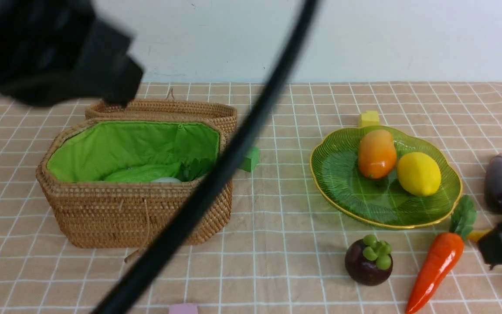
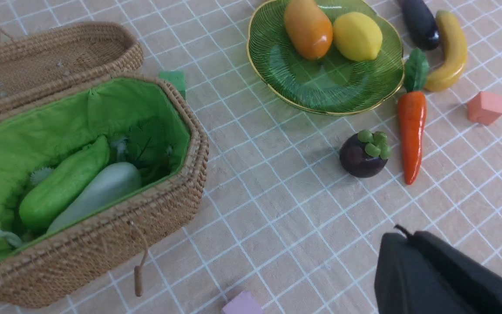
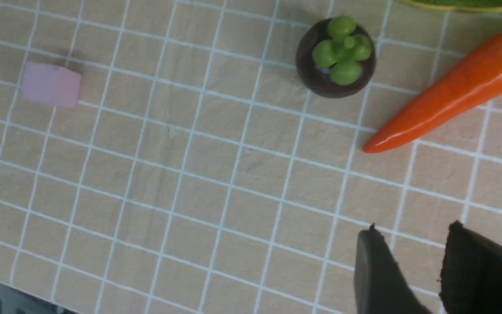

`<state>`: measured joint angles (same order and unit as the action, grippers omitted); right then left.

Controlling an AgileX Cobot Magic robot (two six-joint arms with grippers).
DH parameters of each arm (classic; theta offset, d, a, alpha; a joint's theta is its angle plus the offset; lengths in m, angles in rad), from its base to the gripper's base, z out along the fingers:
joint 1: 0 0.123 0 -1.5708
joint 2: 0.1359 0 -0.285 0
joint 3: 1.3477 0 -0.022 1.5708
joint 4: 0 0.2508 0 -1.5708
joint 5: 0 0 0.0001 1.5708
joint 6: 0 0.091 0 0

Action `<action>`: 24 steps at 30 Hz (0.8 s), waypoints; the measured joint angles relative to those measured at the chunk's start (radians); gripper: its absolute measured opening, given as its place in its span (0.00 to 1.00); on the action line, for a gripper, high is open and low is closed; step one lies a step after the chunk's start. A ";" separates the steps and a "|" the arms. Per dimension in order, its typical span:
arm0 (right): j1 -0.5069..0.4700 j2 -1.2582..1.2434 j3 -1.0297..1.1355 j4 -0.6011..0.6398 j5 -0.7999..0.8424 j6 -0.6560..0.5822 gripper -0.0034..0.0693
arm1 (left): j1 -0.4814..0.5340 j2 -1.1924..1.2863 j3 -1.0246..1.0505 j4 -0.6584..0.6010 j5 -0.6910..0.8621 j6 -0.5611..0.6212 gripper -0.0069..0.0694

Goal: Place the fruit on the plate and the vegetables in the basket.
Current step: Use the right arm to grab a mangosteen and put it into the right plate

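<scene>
The wicker basket stands open at the left, and the bitter gourd and white radish lie on its green lining. On the green plate sit the mango and lemon. In front of the plate, the mangosteen and carrot lie on the cloth. To its right are the eggplant and banana. My left gripper is shut and empty, high above the cloth. My right gripper is open and empty, hovering beside the carrot.
The basket's lid lies folded back behind it. Foam cubes are scattered about: yellow, green, pink and salmon. A black cable crosses the front view diagonally, close to the camera.
</scene>
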<state>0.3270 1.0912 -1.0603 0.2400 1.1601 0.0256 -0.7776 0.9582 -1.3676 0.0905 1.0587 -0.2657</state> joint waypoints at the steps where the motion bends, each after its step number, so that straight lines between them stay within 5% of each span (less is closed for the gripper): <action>1: 0.014 0.045 0.000 0.012 -0.018 -0.002 0.37 | 0.000 -0.091 0.132 -0.014 -0.081 0.001 0.07; 8: 0.120 0.230 0.000 -0.040 -0.130 0.085 0.38 | 0.000 -0.590 0.668 -0.109 -0.495 0.004 0.07; 12: 0.136 0.308 0.000 -0.112 -0.198 0.173 0.44 | 0.000 -0.740 0.797 -0.123 -0.551 0.004 0.07; 15: 0.136 0.355 0.000 -0.149 -0.242 0.198 0.56 | 0.000 -0.780 0.818 -0.124 -0.564 0.004 0.07; 20: 0.139 0.469 0.000 -0.175 -0.355 0.209 0.89 | 0.000 -0.779 0.820 -0.137 -0.575 0.004 0.07; 24: 0.139 0.563 -0.006 -0.190 -0.427 0.210 0.98 | 0.000 -0.766 0.820 -0.178 -0.567 0.004 0.07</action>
<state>0.4657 1.6542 -1.0668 0.0503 0.7331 0.2356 -0.7776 0.1917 -0.5472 -0.0874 0.4918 -0.2617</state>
